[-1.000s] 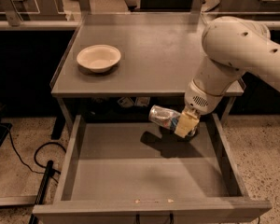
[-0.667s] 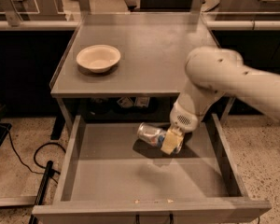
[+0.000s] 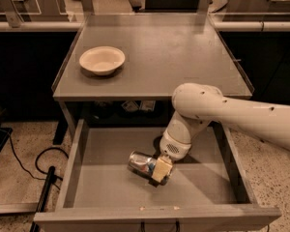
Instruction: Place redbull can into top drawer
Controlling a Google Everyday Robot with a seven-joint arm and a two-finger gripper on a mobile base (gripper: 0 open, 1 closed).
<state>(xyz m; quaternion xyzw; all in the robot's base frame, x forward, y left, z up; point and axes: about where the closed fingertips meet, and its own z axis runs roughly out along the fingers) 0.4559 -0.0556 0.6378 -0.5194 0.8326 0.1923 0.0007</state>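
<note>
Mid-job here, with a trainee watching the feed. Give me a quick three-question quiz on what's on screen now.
1. Fill in: in the camera view, the cream bowl sits on the table's ____ half.
2. True or false: the gripper, low inside the open top drawer, is shut on the redbull can.
3. The can is: A upright on the table; B tipped sideways in the gripper; C in the bowl.
Key: 1 left; 2 true; 3 B.
</note>
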